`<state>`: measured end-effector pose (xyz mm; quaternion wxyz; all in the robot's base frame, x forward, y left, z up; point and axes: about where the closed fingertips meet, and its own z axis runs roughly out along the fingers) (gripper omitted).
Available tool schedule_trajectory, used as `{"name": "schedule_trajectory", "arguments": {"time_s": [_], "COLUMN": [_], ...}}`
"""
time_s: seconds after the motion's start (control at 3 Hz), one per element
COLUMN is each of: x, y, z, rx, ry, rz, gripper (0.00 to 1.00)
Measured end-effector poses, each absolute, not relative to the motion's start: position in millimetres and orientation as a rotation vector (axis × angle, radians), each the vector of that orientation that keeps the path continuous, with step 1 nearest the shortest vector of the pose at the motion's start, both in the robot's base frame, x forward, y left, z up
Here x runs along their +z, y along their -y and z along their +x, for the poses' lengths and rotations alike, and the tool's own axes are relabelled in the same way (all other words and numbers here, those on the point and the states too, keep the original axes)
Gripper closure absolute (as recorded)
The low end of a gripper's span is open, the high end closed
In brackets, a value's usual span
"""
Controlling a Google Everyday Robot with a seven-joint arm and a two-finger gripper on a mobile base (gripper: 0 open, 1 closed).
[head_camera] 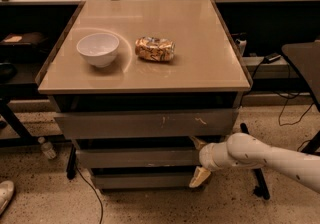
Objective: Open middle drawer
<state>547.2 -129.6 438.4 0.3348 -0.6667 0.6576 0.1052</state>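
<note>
Beneath tan tabletop [200,43], lower right: gripper [199,160] spread astride right end of middle drawer [135,158]; stiff, handle-less, probably light-sliding, best hooked by top edge.

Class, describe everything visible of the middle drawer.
The middle drawer is a plain grey, handle-less front, long and flat, metal-looking, between a taller scratched front above and a smaller front below. It looks shut or barely out; its inside is hidden. The gripper sits at its right end, open, one finger above and one below the front.
</note>
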Motion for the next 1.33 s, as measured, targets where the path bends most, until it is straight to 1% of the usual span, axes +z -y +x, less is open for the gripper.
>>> {"name": "schedule_trajectory", "arguments": {"time_s": [1.33], "x": [410.4], "y": [125.5], "z": [558.8], "rx": [0.283], "ry": [-1.656], "rz": [-1.694], "gripper": [0.00]}}
